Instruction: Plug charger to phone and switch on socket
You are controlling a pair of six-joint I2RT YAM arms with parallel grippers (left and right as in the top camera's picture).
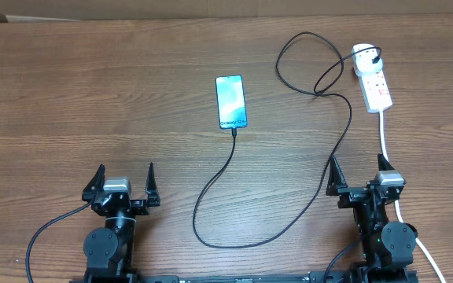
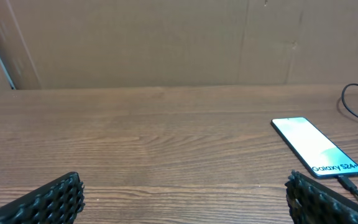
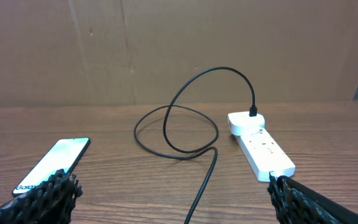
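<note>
The phone (image 1: 231, 101) lies screen up mid-table, its blue screen lit; it also shows in the left wrist view (image 2: 316, 147) and the right wrist view (image 3: 53, 162). The charger (image 1: 233, 143) is a thin black cable; its connector tip (image 2: 348, 182) meets the phone's bottom edge, and its black plug (image 3: 253, 112) sits in the white block plugged into the white socket (image 1: 373, 81). The cable loops across the table between them (image 3: 213, 158). My left gripper (image 1: 125, 176) and right gripper (image 1: 359, 170) stand open and empty near the front edge, well short of both.
The socket's thick white cord (image 1: 385, 141) runs down the right side, passing close by my right arm. The black cable sweeps in a wide curve between the two arms. A brown cardboard wall (image 2: 166, 37) stands behind the wooden table.
</note>
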